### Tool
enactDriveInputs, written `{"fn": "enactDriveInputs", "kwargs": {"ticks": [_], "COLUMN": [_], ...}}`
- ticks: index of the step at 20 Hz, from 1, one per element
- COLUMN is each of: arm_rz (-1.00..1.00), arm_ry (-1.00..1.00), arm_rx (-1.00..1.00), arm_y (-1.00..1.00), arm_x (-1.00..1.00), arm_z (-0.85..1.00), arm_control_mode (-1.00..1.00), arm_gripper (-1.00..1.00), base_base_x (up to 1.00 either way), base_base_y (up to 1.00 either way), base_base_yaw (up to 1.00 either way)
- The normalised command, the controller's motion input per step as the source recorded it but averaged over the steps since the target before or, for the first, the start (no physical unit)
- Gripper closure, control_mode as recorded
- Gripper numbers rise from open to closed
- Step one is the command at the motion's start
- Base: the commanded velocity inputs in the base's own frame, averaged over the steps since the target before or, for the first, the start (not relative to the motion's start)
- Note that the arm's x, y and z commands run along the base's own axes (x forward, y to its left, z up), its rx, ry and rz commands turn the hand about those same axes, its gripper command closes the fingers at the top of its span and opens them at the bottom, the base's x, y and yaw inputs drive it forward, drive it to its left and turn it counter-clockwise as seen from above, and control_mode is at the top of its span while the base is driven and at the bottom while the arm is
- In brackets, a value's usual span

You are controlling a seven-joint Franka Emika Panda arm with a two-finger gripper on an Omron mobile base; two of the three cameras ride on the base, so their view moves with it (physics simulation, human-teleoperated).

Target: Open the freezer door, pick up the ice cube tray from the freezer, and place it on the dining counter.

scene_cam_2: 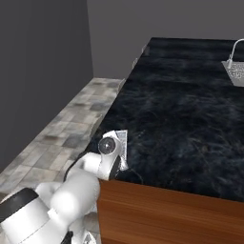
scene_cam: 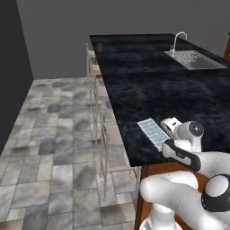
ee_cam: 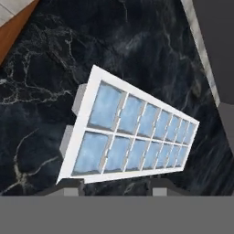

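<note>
The ice cube tray is a pale blue-white grid of little cells. It lies flat on the black marbled dining counter, close to the near corner and front edge. My gripper hangs just above the tray's near end. In the hand view the tray rests on the stone, and my gripper is open, its two tips apart at the tray's near edge and gripping nothing. From the right base view a corner of the tray peeks out behind my wrist. The freezer and its door are out of view.
A steel sink with a faucet sits at the counter's far right. Pale stools line the counter's left side over the tiled floor. Reddish-brown wood cabinets run under the front edge.
</note>
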Motion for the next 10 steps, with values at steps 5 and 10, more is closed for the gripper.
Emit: {"fn": "enactDriveInputs", "kwargs": {"ticks": [5,10], "arm_rz": [-0.01,0.01], "arm_ry": [0.14,0.08], "arm_rx": [-0.05,-0.2], "arm_y": [0.1,0.82], "arm_x": [0.0,-0.04], "arm_z": [1.0,1.0], "arm_control_mode": [-1.0,-1.0], "arm_gripper": [-1.0,-1.0], "base_base_x": [0.0,0.0], "base_base_y": [0.0,0.0], "base_base_yaw": [0.0,0.0]}}
